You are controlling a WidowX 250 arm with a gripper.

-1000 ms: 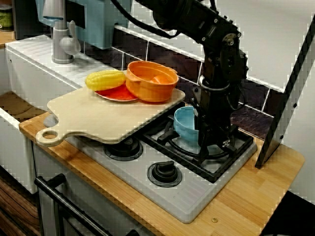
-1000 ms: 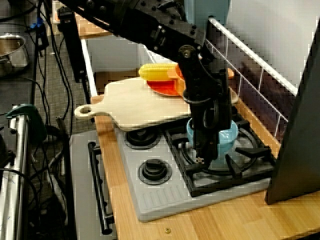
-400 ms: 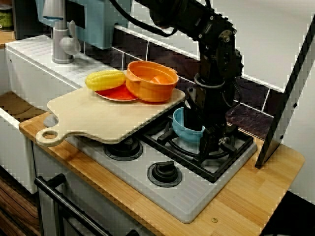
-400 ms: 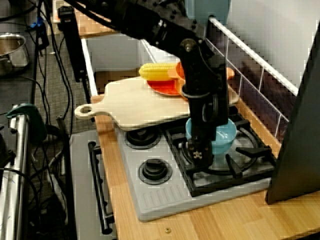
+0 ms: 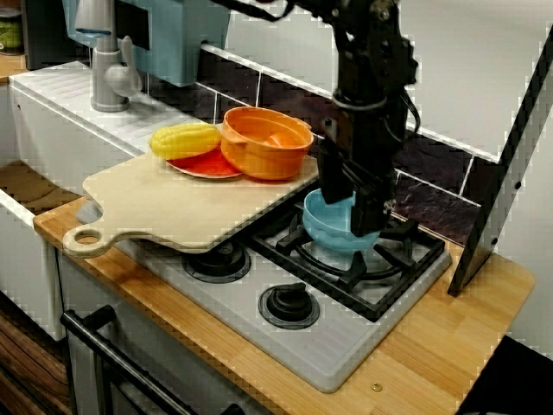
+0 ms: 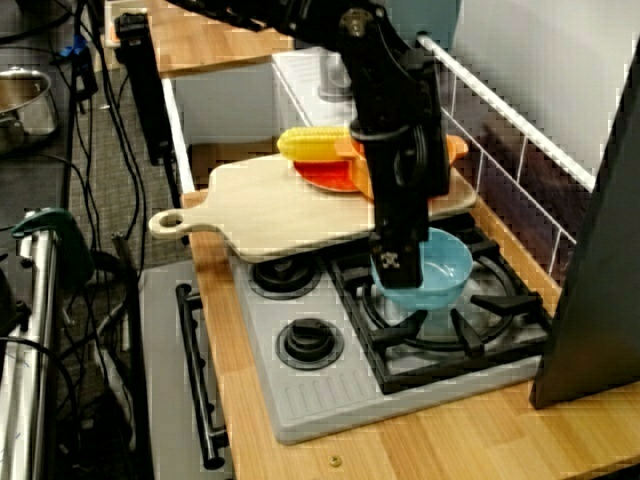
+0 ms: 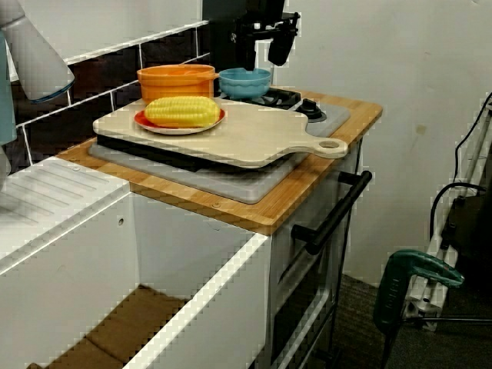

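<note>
At the front edge, the wooden surface (image 5: 449, 346) carries a grey stove top (image 5: 333, 354) with a small round control knob nearest the viewer in the view from the front. Just behind that knob, a pale cutting board (image 5: 173, 203) lies across the stove's left side, its handle with a hole sticking out past the surface's edge. To the right of the board, over the black grate (image 5: 393, 272), the gripper (image 6: 400, 262) hangs straight down from the dark arm. It is opening at the near rim of the blue bowl (image 5: 328, 226), with one finger inside the bowl and one outside as far as the view along the surface shows. The bowl is upright, rests on the grate, and sits just beside the board's right edge. Farther back on the board, a red plate (image 5: 207, 166) bears a yellow ear of corn (image 5: 186, 138), and an orange pot (image 5: 268, 143) stands touching the plate on its right. Behind these run the dark wall tiles (image 5: 289, 93). At the far left a grey faucet (image 5: 108, 73) rises beside the white sink unit, well apart from the bowl.
</note>
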